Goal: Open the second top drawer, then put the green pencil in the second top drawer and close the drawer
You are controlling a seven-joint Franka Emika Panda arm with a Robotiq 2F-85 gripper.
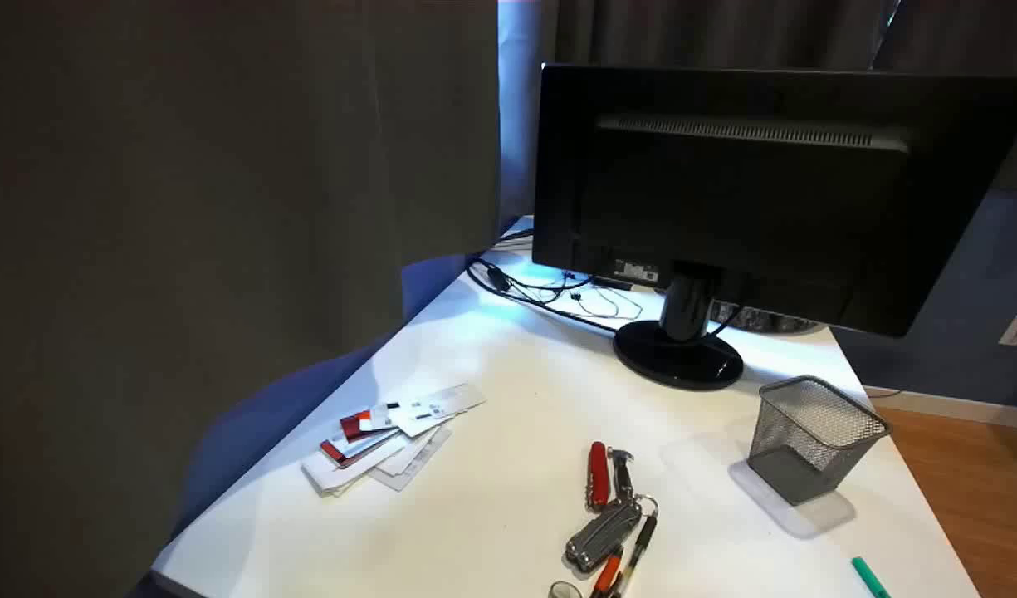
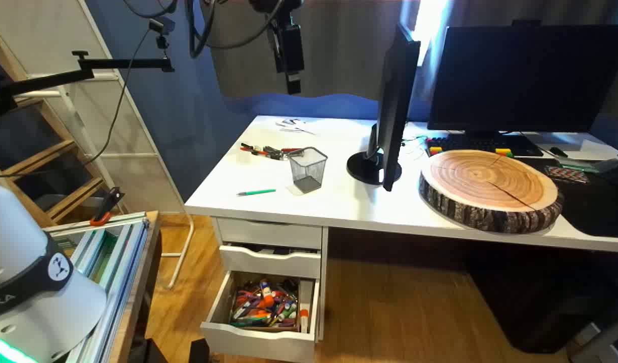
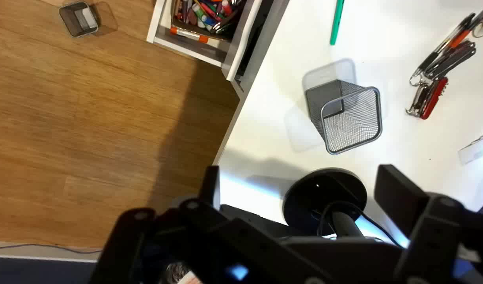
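The two blocky matt-black fingers are standing wide apart, gripping nothing, and are hanging well above the flat white surface. On it the slim, straight green pencil is lying near, but apart from, the square grey wire-mesh cup. From where I'm standing, the panel-fronted white second drawer is showing only a narrow gap, so I'm guessing that opening it is the step in hand. I'd be hooking the fingers behind the middle of its scooped edge and pulling straight out, keeping clear of the boxy white lower drawer, which is jutting farther beneath. Counting, I'm seeing one pencil on the surface, one cup, three drawers in view, two flat black monitors and one round, bark-edged wooden slab.
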